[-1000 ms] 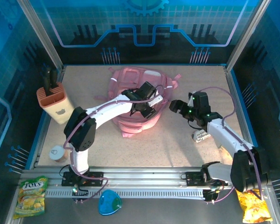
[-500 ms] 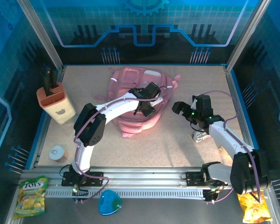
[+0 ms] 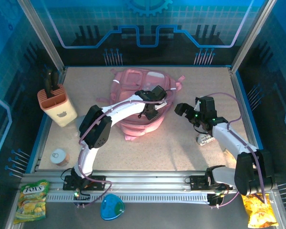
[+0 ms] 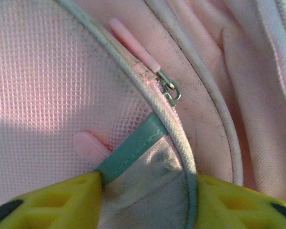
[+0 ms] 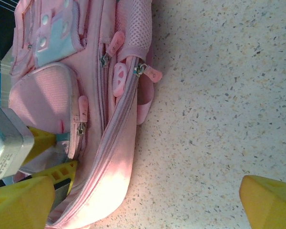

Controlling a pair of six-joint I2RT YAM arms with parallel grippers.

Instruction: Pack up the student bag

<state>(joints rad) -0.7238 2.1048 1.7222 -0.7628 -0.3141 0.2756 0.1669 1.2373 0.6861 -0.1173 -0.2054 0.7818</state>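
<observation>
My left gripper (image 4: 148,191) is down on the student bag (image 4: 47,71); the yellow fingers stand part-way apart with a fold of pocket edge between them, one touching the teal trim (image 4: 131,150), the other against the pale piping; whether they truly pinch it I cannot tell. Just beyond, a metal zipper slider (image 4: 169,90) with a pink pull lies on the seam.

My right gripper (image 5: 145,202) is spread wide and grasps nothing; the speckled table (image 5: 219,95) lies between its tips, and the bag's side is near but apart.

Nearest me from overhead are a Fox's sweet packet (image 3: 32,199), a blue rounded object (image 3: 112,207) and an orange snack packet (image 3: 260,214); further in, a small round container (image 3: 59,156) on the left and a white labelled packet (image 3: 206,139) by my right forearm. The bag lies mid-table toward the back, with a knife block (image 3: 55,102) level with it at the left.

From above my left arm crosses the bag's front; the right wrist view shows its zipped pockets plainly.
</observation>
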